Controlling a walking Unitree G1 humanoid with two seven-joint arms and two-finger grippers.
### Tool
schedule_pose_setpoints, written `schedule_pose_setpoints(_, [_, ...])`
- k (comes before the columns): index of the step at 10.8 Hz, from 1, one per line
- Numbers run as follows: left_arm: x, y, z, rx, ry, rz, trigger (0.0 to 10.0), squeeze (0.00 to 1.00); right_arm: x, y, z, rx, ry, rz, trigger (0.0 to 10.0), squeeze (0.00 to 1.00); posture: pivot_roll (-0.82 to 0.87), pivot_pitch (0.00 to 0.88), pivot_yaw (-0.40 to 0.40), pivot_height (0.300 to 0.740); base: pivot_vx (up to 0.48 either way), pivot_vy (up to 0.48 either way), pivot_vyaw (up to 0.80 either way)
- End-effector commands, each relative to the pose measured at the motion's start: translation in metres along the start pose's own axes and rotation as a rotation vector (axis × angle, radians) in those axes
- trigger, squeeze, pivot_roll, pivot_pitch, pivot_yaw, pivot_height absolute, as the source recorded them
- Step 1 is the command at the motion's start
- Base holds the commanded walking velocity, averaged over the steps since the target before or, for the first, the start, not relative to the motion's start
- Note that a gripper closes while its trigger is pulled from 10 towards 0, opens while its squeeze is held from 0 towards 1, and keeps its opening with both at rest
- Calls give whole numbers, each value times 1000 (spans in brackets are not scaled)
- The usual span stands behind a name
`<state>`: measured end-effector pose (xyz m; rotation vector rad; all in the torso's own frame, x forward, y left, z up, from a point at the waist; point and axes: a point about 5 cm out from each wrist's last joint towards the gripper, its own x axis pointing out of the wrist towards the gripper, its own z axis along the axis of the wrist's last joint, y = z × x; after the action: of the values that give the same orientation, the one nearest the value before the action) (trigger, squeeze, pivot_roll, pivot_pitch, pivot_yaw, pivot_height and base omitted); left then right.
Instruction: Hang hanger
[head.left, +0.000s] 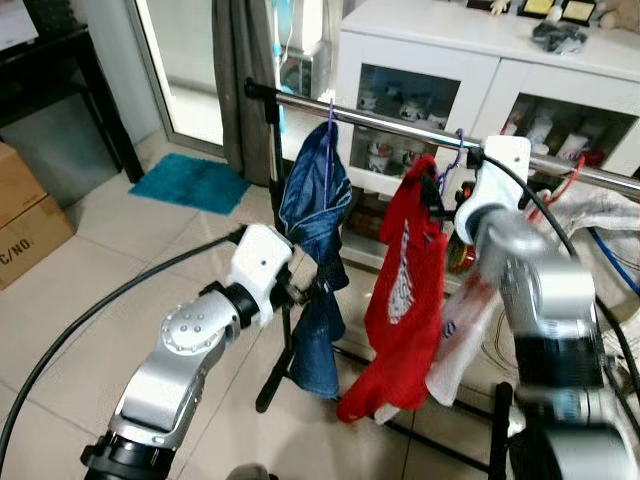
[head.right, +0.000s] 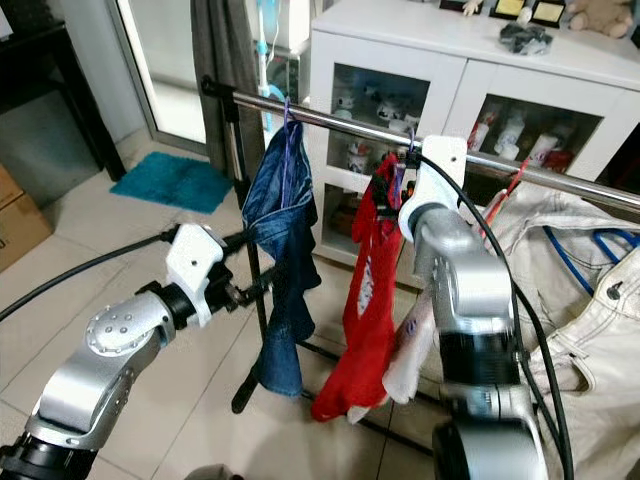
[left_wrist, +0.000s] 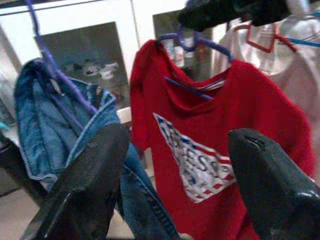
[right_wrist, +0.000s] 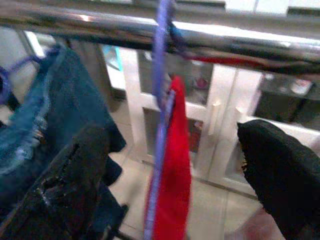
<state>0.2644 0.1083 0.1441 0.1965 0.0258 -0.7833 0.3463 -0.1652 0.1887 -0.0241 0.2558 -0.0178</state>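
A chrome rail (head.left: 390, 120) carries a blue denim garment (head.left: 315, 200) on a purple hanger. Beside it hangs a red T-shirt (head.left: 405, 300) on a second purple hanger (right_wrist: 160, 100), whose hook is over the rail. My right gripper (right_wrist: 172, 132) is up at the rail, open, one finger on each side of that hook and not touching it. My left gripper (left_wrist: 180, 135) is open lower down beside the denim garment, facing the red shirt's chest, with nothing between its fingers (head.left: 310, 290).
A white cabinet (head.left: 480, 60) with glass doors stands right behind the rail. A beige garment (head.right: 570, 260) hangs further right. The rack's black upright (head.left: 275, 200), a grey curtain (head.left: 240, 80), a teal mat (head.left: 195, 180) and a cardboard box (head.left: 25, 225) are on the left.
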Motion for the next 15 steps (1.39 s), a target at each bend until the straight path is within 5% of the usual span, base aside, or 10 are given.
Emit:
schedule_pose_setpoints(1, [0, -3, 5, 24, -15, -27, 10000, 0, 3, -5, -1, -7, 31, -27, 10000, 0, 133, 0, -23, 740, 0, 0, 0])
schedule_pose_setpoints(5, [-3, -4, 1, 51, 17, -71, 10000, 0, 31, -1, -4, 144, 183, -20, 10000, 0, 138, 0, -32, 740, 0, 0, 0])
schedule_pose_setpoints(6, [-4, -5, 0, 53, 18, -73, 10000, 0, 34, 0, -6, 175, 223, -12, 5059, 0, 138, 0, -39, 740, 0, 0, 0])
schedule_pose_setpoints(8, [-4, -6, 0, 54, 19, -73, 10000, 0, 41, 0, -2, 200, 229, -15, 0, 0, 141, 0, -45, 740, 0, 0, 0])
schedule_pose_setpoints(15, [-4, -6, 0, 55, 21, -69, 10000, 0, 52, -3, 2, 168, 225, -68, 0, 0, 145, 0, -50, 740, 0, 0, 0])
